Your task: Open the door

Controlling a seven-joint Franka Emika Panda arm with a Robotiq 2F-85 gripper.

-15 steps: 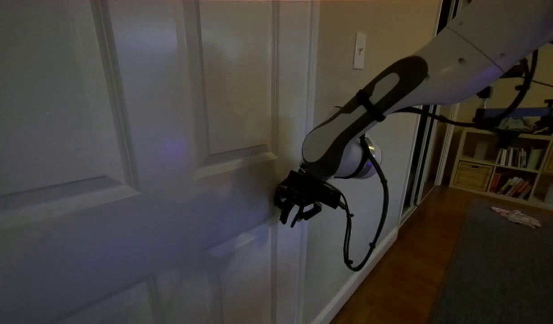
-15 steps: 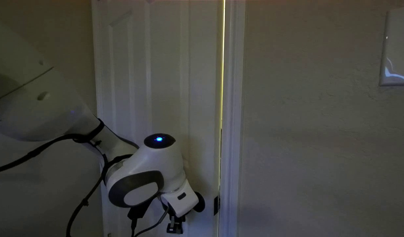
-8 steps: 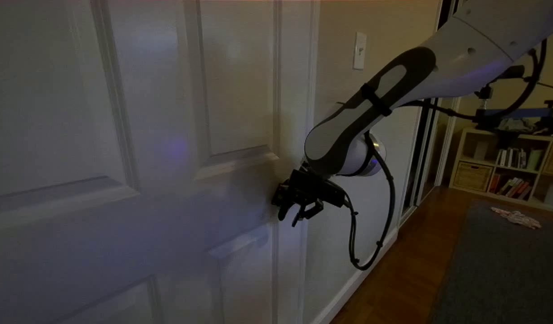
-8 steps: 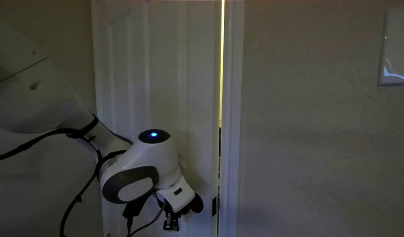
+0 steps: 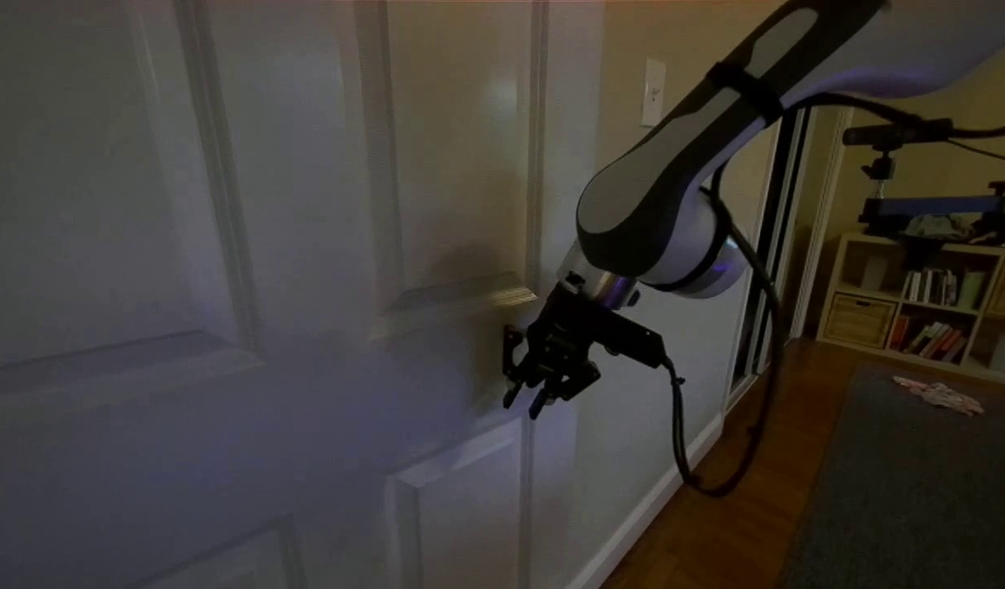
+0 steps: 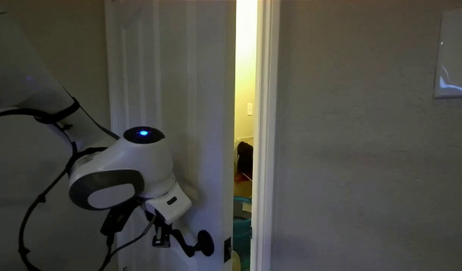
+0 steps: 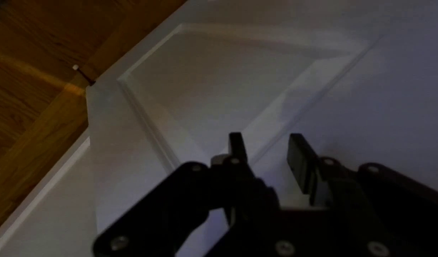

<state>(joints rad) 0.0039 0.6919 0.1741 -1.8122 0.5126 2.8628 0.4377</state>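
Legible text, labels, brands, numbers, signs: none, in any view.

Books (image 5: 930, 288), two rows, in a bookcase (image 5: 840, 262), in an exterior view: spines too small and dim to read.

Pale patch (image 6: 246, 207), at the upper part of a teal tub (image 6: 241, 241), in an exterior view: too small to tell whether a label; any wording unreadable.

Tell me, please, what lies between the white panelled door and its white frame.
In an exterior view, a bright gap beside the door shows a teal rounded container beyond.
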